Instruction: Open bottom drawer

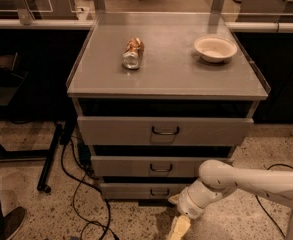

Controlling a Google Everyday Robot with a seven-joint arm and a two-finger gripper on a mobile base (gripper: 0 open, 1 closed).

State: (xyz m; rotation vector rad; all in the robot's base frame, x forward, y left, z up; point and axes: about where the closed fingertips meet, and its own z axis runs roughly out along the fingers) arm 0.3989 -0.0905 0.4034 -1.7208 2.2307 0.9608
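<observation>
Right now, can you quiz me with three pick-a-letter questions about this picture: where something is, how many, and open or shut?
1. Where is the robot's cream claw? A: high up. B: low by the speckled floor, in front of the slim grey metal bottom drawer. C: out of sight.
2. How many drawer fronts has the grey metal cabinet? A: one. B: three. C: six.
3. The bottom drawer is: A: pulled far out. B: pushed in. C: gone.
Answers: 1 B, it hangs just above the floor; 2 B, three handled fronts stack up; 3 B, no tray shows.
</observation>
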